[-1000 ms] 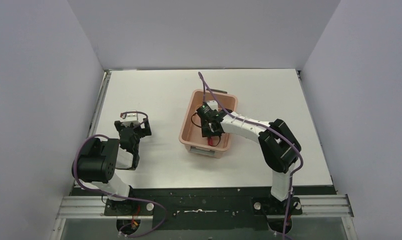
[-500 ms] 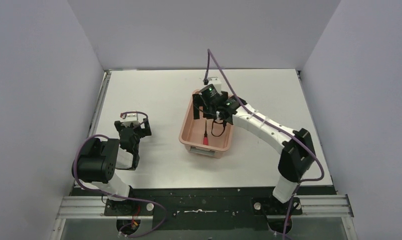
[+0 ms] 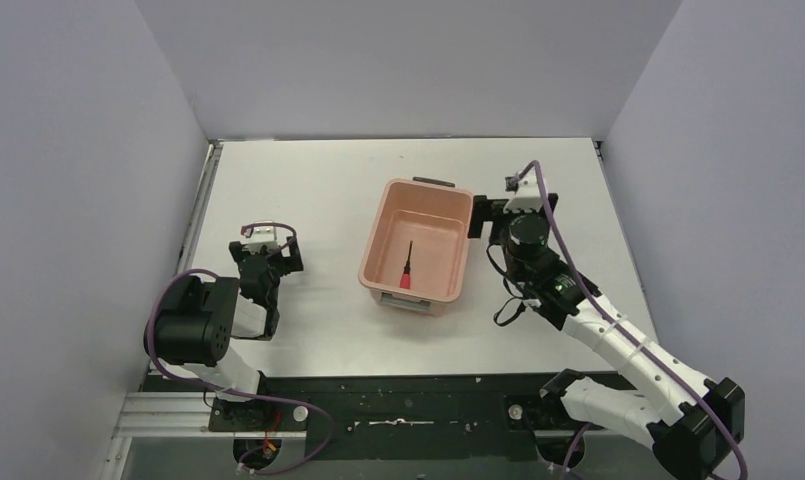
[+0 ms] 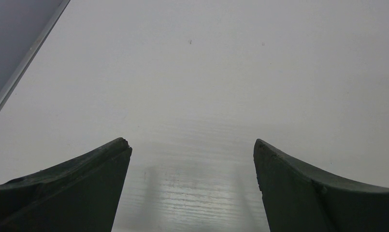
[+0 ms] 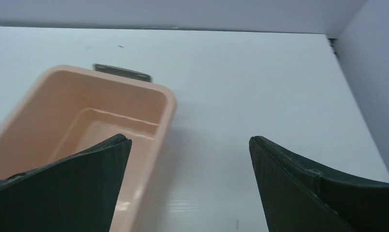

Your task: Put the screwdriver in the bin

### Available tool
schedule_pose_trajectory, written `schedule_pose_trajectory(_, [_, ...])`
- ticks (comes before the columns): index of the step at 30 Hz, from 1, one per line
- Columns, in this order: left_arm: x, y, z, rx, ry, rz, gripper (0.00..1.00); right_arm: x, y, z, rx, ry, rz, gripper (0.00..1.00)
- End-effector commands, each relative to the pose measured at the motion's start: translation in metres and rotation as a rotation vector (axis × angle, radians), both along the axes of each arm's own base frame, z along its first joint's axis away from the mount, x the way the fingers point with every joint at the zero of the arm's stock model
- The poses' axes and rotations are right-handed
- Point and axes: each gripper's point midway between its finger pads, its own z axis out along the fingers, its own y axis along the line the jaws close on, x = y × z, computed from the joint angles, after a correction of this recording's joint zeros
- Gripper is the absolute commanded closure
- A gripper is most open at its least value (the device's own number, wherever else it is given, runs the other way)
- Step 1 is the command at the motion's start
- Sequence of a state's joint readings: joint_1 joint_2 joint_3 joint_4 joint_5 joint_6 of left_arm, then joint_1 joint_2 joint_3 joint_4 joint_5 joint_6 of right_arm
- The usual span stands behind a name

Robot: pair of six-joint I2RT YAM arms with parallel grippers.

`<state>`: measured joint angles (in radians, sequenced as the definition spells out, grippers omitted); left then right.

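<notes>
Salmon-pink plastic is marking out the bin point(image 3: 375, 240), which is sitting on the white surface point(image 3: 308, 180) with the screwdriver point(image 3: 408, 265) lying loose on its floor. The screwdriver's red handle is pointing toward the bin's near short wall and its thin black shaft toward the bin's far end. The right tool point(image 3: 489, 216) is hanging just beside the bin's right long wall, outside it and close to the bin's far right corner, so that wall is standing between the tool and the screwdriver. Whether the tool is touching the bin cannot be told. Its fingers point(image 5: 86, 179) are standing wide apart and gripping nothing, and in the right wrist view the bin's rim and far handle are showing to the left of the gap, with the bin's right wall showing in the left part of the gap itself and bare surface filling the rest. The left tool point(image 3: 266, 252) is resting well to the left of the bin, its fingers point(image 4: 81, 179) likewise spread apart over bare surface and gripping nothing
</notes>
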<state>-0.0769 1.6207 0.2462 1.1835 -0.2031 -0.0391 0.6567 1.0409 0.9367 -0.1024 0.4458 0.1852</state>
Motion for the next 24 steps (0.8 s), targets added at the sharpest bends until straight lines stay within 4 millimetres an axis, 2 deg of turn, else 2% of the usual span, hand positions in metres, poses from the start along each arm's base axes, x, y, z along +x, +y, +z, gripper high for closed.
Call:
schedule_pose_trajectory(1, [0.005,-0.002,0.013,0.003,-0.043,-0.014,0.03,0.003,-0.058,-0.022,-0.052,-0.142,-0.205,0.0])
schedule_pose_trajectory(4, [0.005,-0.002,0.012,0.004,-0.042,-0.014,0.03,-0.006,-0.085,-0.06,-0.106,-0.127,-0.295,0.0])
schedule_pose_trajectory(6, [0.006,-0.002,0.013,0.003,-0.043,-0.013,0.03,-0.011,-0.095,-0.086,-0.129,-0.1,-0.324,0.0])
schedule_pose_trajectory(10, [0.005,-0.002,0.012,0.004,-0.042,-0.014,0.03,-0.018,-0.103,-0.13,-0.117,-0.058,-0.325,0.0])
schedule_pose_trajectory(12, [0.005,-0.002,0.012,0.003,-0.042,-0.014,0.03,-0.022,-0.103,-0.145,-0.104,-0.05,-0.309,0.0])
schedule_pose_trajectory(24, [0.005,-0.002,0.012,0.003,-0.042,-0.016,0.03,-0.019,-0.108,-0.143,-0.072,-0.073,-0.3,0.0])
